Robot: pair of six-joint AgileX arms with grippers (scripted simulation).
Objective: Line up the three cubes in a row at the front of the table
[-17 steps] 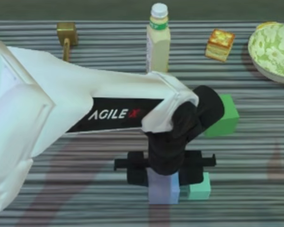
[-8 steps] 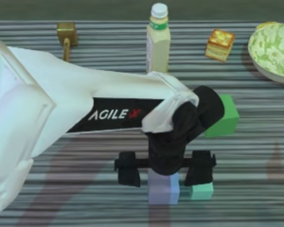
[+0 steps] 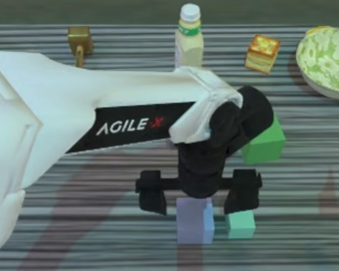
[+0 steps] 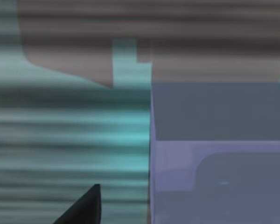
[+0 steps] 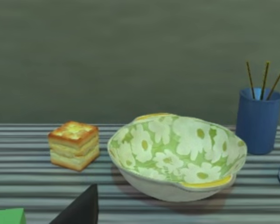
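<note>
The lavender-blue cube (image 3: 195,220) sits near the front edge of the striped table (image 3: 305,237), and it fills much of the left wrist view (image 4: 219,154). The small mint-green cube (image 3: 240,224) rests just to its right, a narrow gap apart. Farther back on the right stands the bright green cube (image 3: 266,145), partly covered by my left arm; its corner shows in the right wrist view (image 5: 7,216). My left gripper (image 3: 198,192) hovers open above the lavender cube, fingers spread wide to either side and holding nothing. My right gripper (image 5: 140,219) is outside the top view, open and empty.
Along the back stand a brass hammer (image 3: 79,42), a cream bottle (image 3: 188,39), an orange-yellow layered cake (image 3: 263,53) and a flowered green bowl (image 3: 326,59). A blue cup with sticks (image 5: 258,120) stands beyond the bowl.
My left gripper's fingers spread apart from the lavender cube's sides and let it go, then the gripper lifted slightly. The mint cube now shows fully.
</note>
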